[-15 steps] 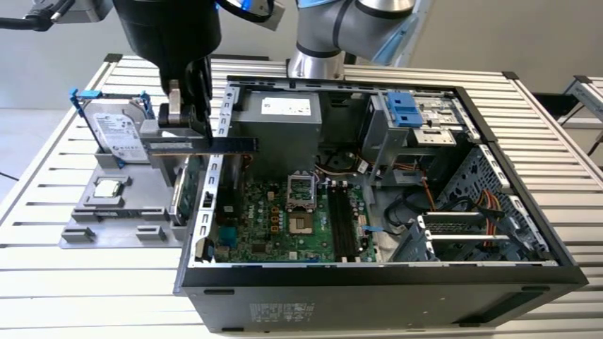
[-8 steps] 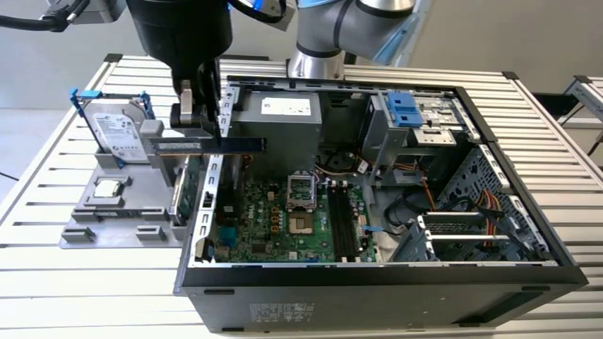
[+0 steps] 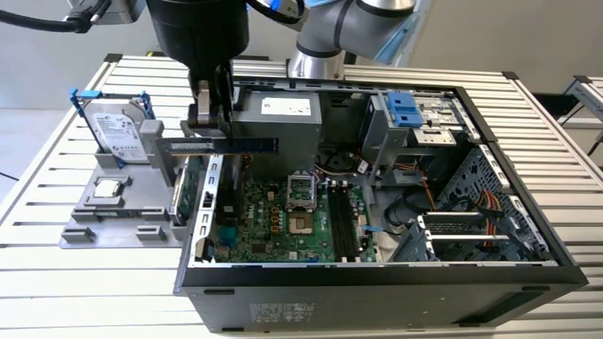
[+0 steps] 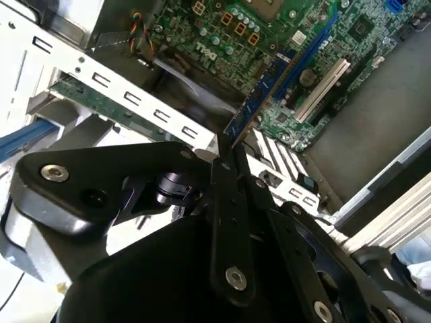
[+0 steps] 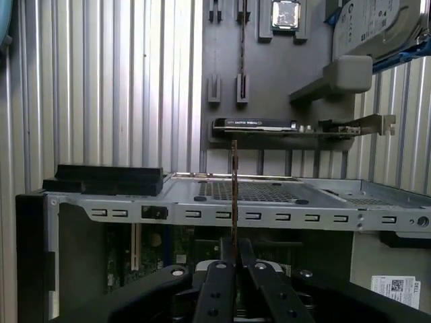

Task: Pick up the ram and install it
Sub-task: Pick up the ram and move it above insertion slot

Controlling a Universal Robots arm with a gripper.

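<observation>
The jaws clench the ram [image 3: 247,145] level above the computer case [image 3: 377,274] rim.

Black metal end effector [image 4: 225,158] clamps the middle of long thin bluish circuit-board ram [image 4: 260,99], seen edge-on, w/ green motherboard [image 4: 269,30] behind & slotted silver metal case rail [image 4: 135,101] beside

arm [image 3: 351,27] bent over, tool [image 3: 213,127] pointing down, clamped on ram [image 3: 247,145]
</observation>
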